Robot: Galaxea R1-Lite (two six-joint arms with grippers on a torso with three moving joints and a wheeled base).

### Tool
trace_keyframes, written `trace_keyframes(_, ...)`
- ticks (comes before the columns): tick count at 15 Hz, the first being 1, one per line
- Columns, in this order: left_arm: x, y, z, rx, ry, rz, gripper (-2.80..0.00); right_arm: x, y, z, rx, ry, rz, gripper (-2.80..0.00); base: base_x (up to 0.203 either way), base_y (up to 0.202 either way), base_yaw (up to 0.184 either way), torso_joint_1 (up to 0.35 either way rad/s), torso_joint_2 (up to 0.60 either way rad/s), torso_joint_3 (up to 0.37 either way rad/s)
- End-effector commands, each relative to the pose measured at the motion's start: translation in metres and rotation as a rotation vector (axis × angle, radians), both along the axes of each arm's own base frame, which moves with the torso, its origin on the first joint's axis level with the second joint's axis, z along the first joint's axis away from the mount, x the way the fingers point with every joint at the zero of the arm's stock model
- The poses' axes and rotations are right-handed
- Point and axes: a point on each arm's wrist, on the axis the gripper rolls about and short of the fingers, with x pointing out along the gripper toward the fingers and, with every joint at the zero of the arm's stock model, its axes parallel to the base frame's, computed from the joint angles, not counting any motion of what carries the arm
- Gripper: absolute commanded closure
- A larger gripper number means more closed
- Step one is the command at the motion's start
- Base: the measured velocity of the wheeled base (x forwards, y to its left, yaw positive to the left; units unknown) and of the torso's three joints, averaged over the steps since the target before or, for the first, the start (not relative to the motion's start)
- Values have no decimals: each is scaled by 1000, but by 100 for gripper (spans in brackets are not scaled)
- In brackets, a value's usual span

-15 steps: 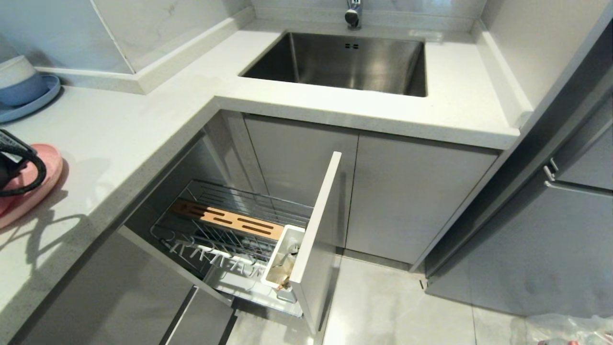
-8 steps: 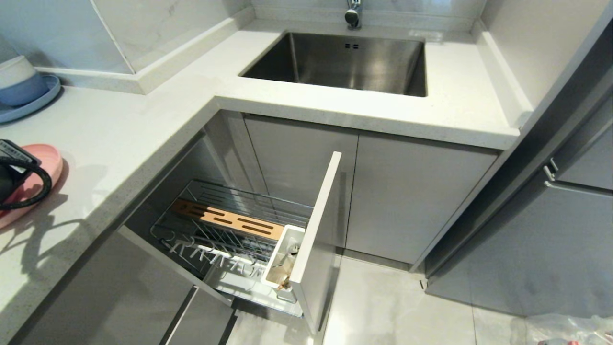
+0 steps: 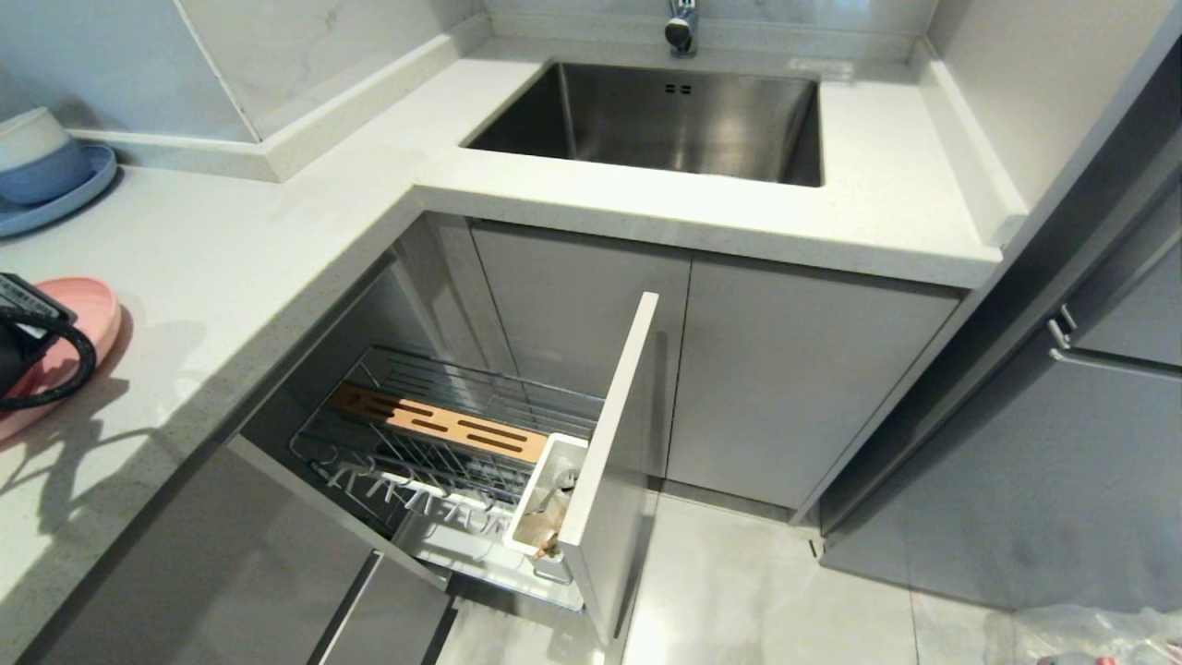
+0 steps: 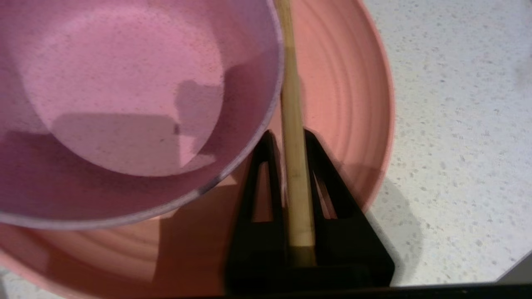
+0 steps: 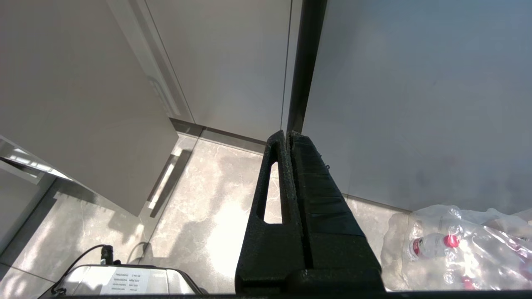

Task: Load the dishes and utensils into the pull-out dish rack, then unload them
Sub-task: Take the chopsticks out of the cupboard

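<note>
My left gripper (image 4: 291, 137) is pinched shut on a wooden chopstick (image 4: 296, 174) lying over the pink plate (image 4: 353, 104), right beside the pink bowl (image 4: 124, 104) that sits on that plate at the near left edge of the counter (image 3: 277, 240). I judge the loading barely begun: bowl and plate are not yet moved. The rack (image 3: 443, 434) stands pulled out below the counter, its wire slots bare, though the white cup (image 3: 545, 508) holds something I cannot make out. The fork I cannot see. The counter edge lies between me and the rack. Farther off are the sink (image 3: 665, 120) and, at far left, the blue dishes (image 3: 46, 175). My right gripper (image 5: 289, 137) hangs closed and empty by the floor, near a bag of bottles (image 5: 457, 249).
</note>
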Motion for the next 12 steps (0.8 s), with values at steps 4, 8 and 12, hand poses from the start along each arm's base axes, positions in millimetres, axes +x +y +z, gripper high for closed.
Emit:
trace_keyframes(4,0,0,1,-1,-8,1,-280,0,0,0,0,0,1,0,0,0,0,0,0,0)
trace_keyframes(8,-3,-2,5,0,-20,-6,-280,0,0,0,-1,0,1,0,0,0,0,0,0,0)
trace_keyframes(12,-7,-10,10,5,-35,-32,-280,0,0,0,-1,0,1,0,0,0,0,0,0,0)
